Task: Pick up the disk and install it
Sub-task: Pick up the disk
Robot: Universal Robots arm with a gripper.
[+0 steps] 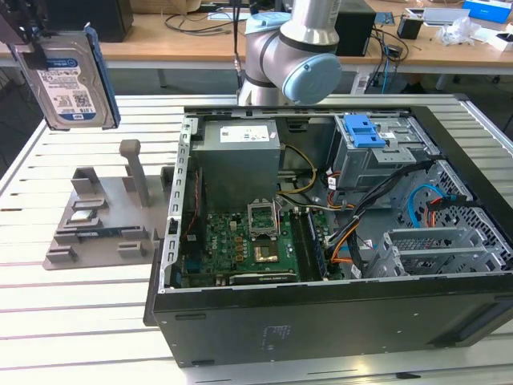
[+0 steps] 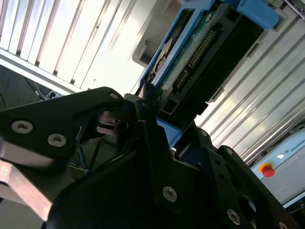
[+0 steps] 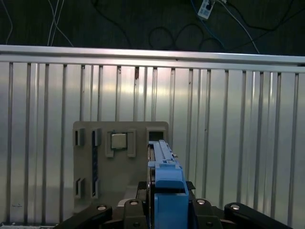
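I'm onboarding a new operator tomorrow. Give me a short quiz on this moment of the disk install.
1. True or false: the disk sits inside the open computer case.
2. What does the gripper hold? A) a cable B) the disk C) nothing
3. Fill in: in the exterior view, the grey fixture stands on the view's ____ of the case.
Key: 1 false, it is held in the air above the table; 2 B; 3 left.
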